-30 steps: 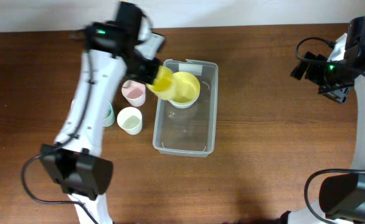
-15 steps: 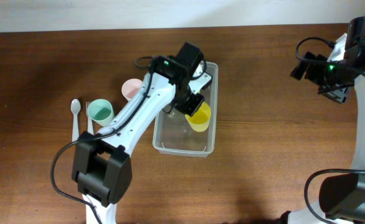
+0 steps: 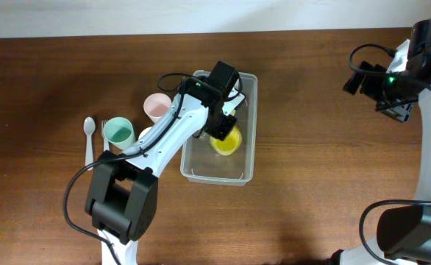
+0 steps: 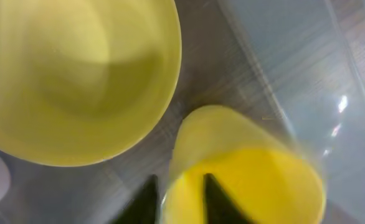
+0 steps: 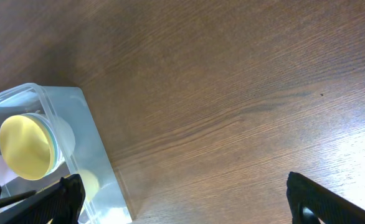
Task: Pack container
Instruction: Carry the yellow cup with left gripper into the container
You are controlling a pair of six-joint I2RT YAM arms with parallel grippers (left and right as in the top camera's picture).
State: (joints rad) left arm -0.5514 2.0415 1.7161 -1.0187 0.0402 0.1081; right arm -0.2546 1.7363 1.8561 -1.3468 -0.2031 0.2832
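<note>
Item: clear plastic container (image 3: 249, 147), standing on the wooden table (image 3: 333, 184) a little left of centre, one short end toward the far edge. Contents: a stack of nested bowls, yellow on top, at the far end and one yellow cup (image 4: 251, 180) just beside it, mouth up; whether the cup's base sits flat on the floor of the bin cannot be told. Left gripper (image 4: 180, 180): reached down into the bin, fingers (image 4: 215, 198) parted a little astride the cup's wall, one inside the mouth and one outside, the inner one appearing clear of the plastic, so the hold reads as slack. Right gripper (image 5: 182, 186): spread wide and empty, parked well apart over bare wood at the right. Outstanding stock left of the bin: pink cup (image 3: 157, 107) just beside its wall, teal cup (image 3: 118, 132), spoon (image 3: 89, 140) and what looks like a fork (image 3: 104, 125). Hazards, as judged: if the cup is not fully seated, a slack hold would let it drop and tip onto its side or against the bowls. A finger inside the mouth could snag the rim on the way up and lift or topple the cup. A slanted exit could clip the bowls or the bin's wall and slide the light container. The forearm passes low over the waiting cups and could knock one over.
</note>
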